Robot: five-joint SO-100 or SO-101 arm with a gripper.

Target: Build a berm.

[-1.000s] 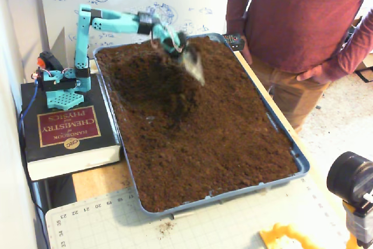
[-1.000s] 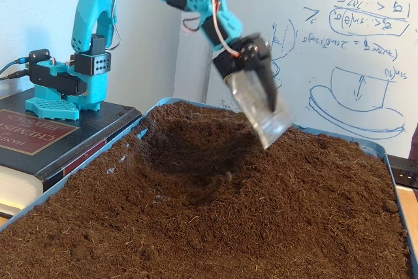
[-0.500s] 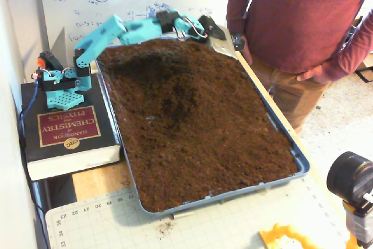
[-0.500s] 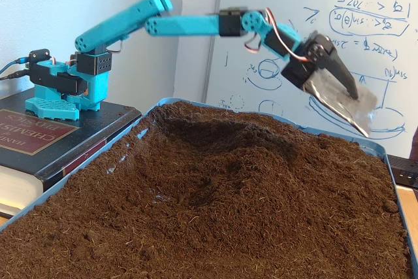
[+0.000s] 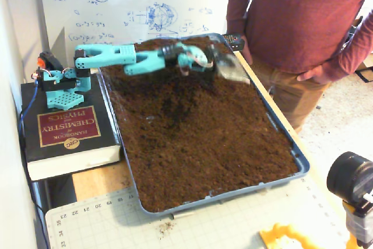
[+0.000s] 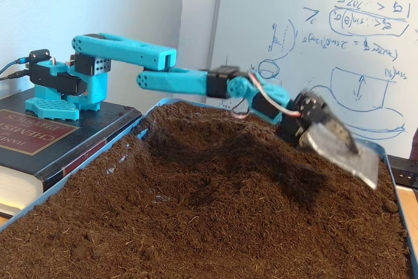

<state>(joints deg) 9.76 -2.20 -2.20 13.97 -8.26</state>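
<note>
A blue tray [image 5: 301,162] holds loose dark brown soil [image 5: 204,138]. In the low fixed view a hollow in the soil runs from the tray's back left toward the middle. The teal arm stretches out low over the back of the tray. Its gripper [image 5: 217,61] [image 6: 323,136] is shut on a flat metal scoop [image 5: 229,70] [image 6: 345,153]. The scoop tilts down just above the soil near the far right side of the tray, beyond the hollow's right end. No soil is visible on its face.
The arm's base stands on a thick book [image 5: 67,135] left of the tray. A person in a red sweater [image 5: 291,21] stands close to the tray's right rim, by a small black device [image 5: 234,41]. A cutting mat [image 5: 204,225], a camera [image 5: 352,185] and a yellow object [image 5: 285,238] lie in front.
The arm lifted the scoop from the soil hollow in the tray's middle, swung it up toward the far right, then lowered it close to the soil there.
</note>
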